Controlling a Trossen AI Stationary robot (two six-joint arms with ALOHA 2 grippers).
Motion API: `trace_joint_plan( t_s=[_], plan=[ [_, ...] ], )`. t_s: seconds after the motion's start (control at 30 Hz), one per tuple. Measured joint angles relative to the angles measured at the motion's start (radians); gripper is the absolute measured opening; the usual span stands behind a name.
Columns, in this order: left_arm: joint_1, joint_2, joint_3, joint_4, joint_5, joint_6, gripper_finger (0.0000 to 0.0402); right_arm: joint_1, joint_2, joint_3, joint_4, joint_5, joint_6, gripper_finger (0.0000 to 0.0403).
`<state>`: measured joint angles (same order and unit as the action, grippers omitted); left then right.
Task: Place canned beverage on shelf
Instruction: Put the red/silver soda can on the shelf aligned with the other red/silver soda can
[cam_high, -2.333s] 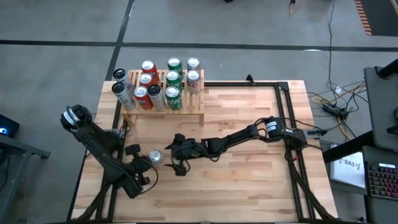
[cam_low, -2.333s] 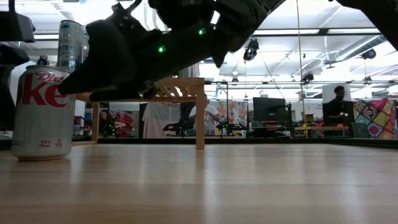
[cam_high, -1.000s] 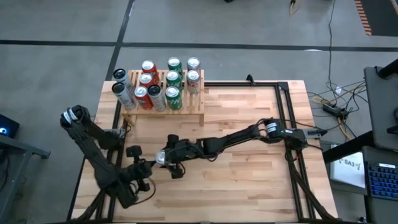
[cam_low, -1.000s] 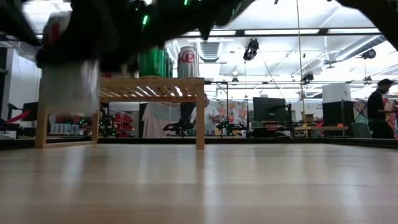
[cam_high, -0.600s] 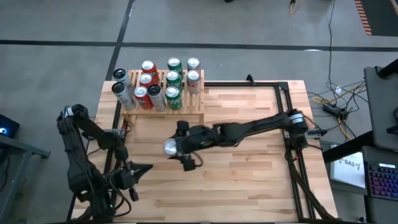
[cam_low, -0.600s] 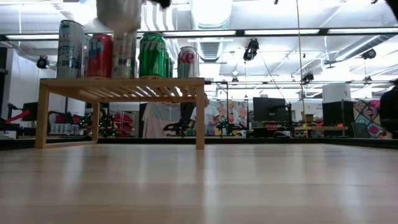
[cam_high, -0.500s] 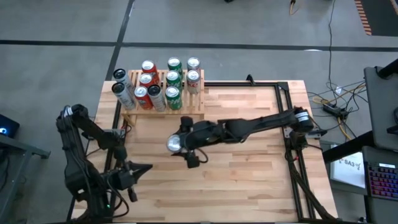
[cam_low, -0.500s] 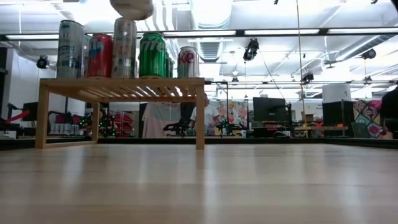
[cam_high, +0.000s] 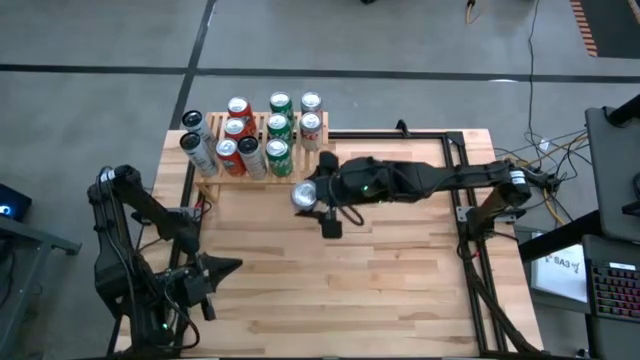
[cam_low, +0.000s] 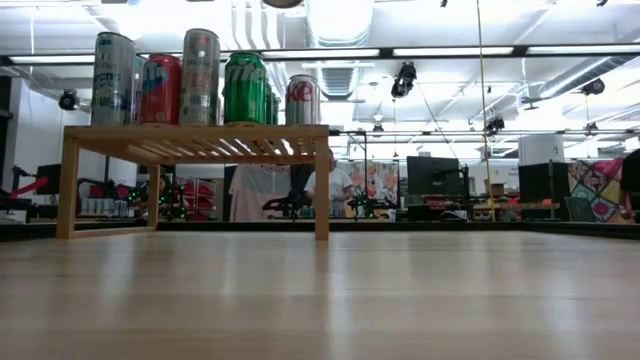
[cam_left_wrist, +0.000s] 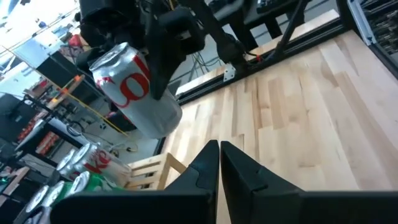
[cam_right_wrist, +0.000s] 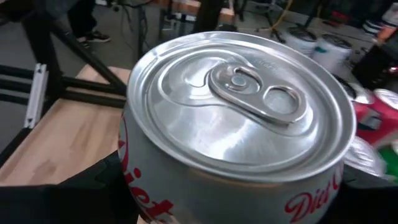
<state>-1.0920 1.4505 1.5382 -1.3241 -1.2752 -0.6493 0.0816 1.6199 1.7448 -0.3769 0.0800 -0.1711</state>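
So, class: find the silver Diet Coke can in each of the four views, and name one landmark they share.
High view: Diet Coke can, in the right gripper, beside the shelf.
Low view: only its base at the top edge.
Left wrist view: lifted, tilted.
Right wrist view: fills the picture.
Shared landmark: the shelf's cans.

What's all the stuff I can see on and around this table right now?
Table: one, light wood, under both arms.
Shelf: one, pale slatted wood, far left part of the table.
Cans on the shelf: about ten, red, green and silver, upright, filling most of it, right up to the right end.
Diet Coke can: one, silver with red lettering, held above the table just near the shelf's right end.
Cables: several, on the floor right of the table.
People: a few, far off in the room behind.
Right gripper: dark, clamped around the Diet Coke can.
Left gripper: dark, shut, empty, at the table's near left.
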Motion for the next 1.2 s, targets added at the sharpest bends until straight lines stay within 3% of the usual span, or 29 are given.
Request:
trace_joint_plan(
  t_s=[0.2,0.4,0.83,1.07,1.2],
  plan=[
    [0.038,-0.035,0.0,0.049,-0.018,0.074,0.0,-0.071,-0.048,-0.046,-0.004,-0.001,0.013,0.0284],
    [0.119,-0.074,0.0,0.178,-0.011,0.332,0.0,-0.139,-0.062,-0.149,0.024,-0.006,0.028,0.0284],
    [0.321,-0.242,-0.046,0.26,0.256,0.535,0.0,-0.258,-0.069,-0.311,0.258,-0.039,0.042,0.0287],
    [0.334,-0.367,-0.244,0.584,0.274,0.693,0.0,-0.311,-0.066,-0.384,0.364,-0.09,0.089,0.0287],
    [0.336,-0.438,-0.376,0.832,0.335,0.814,0.0,-0.323,-0.063,-0.408,0.4,-0.089,0.098,0.0288]
  ],
)
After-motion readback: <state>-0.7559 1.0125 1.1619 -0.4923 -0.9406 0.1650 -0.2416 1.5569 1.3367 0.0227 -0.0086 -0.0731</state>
